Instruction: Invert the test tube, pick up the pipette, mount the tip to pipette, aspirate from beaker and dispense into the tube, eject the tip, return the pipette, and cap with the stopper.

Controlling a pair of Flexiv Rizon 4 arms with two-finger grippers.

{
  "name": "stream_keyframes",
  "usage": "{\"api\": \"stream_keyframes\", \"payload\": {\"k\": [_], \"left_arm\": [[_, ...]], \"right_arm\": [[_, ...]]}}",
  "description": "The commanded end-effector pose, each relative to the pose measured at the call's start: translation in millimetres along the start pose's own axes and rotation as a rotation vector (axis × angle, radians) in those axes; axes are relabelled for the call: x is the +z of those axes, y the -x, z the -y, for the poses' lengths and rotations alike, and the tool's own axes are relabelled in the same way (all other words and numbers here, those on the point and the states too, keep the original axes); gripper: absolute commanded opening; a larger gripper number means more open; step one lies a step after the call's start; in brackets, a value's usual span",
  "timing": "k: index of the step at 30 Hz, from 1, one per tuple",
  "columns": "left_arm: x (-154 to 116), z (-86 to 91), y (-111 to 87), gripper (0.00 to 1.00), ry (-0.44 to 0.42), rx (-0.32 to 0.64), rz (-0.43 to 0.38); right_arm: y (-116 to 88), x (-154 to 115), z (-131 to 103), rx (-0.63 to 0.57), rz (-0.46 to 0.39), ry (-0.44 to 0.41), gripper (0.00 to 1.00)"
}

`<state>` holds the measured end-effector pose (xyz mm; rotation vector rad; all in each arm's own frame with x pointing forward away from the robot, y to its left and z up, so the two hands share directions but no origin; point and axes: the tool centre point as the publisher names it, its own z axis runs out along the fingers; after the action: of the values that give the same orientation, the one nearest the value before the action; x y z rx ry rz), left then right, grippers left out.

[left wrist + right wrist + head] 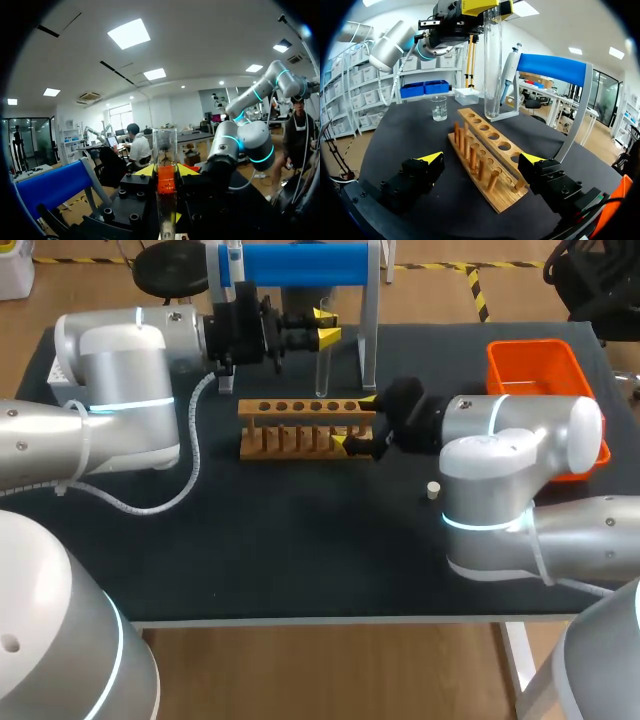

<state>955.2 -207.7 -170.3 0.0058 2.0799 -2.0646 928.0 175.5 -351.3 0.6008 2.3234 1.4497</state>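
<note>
My left gripper [325, 327] is shut on a clear test tube [322, 370], which it holds upright just behind the wooden rack [300, 425]. In the left wrist view the tube [165, 150] runs straight out between the yellow tips of that gripper [165, 172]. My right gripper [358, 422] stands open, with one finger on each side of the rack's right end. From the right wrist, the rack [487, 150] lies between the open fingers of the right gripper [482, 160], and the tube [492, 60] hangs beyond it. The pipette [510, 65] hangs on the blue stand [552, 67]. A small beaker [439, 107] stands further back.
A small white stopper [433, 490] lies on the black mat in front of my right arm. An orange bin [540, 375] sits at the back right. The blue stand's posts [370, 310] rise close behind the tube.
</note>
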Motion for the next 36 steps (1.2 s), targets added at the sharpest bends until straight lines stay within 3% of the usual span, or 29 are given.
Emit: {"api": "stream_keyframes", "payload": {"k": [1, 36], "left_arm": [[0.2, -0.2, 0.8, 0.00, 0.000, -0.001, -0.002], [1.8, -4.9, 4.6, 0.00, -0.004, -0.009, -0.004]], "right_arm": [[0.5, -0.4, -0.9, 0.000, -0.005, -0.008, 1.00], [-0.2, 0.0, -0.3, 0.003, -0.008, -0.014, 1.00]]}}
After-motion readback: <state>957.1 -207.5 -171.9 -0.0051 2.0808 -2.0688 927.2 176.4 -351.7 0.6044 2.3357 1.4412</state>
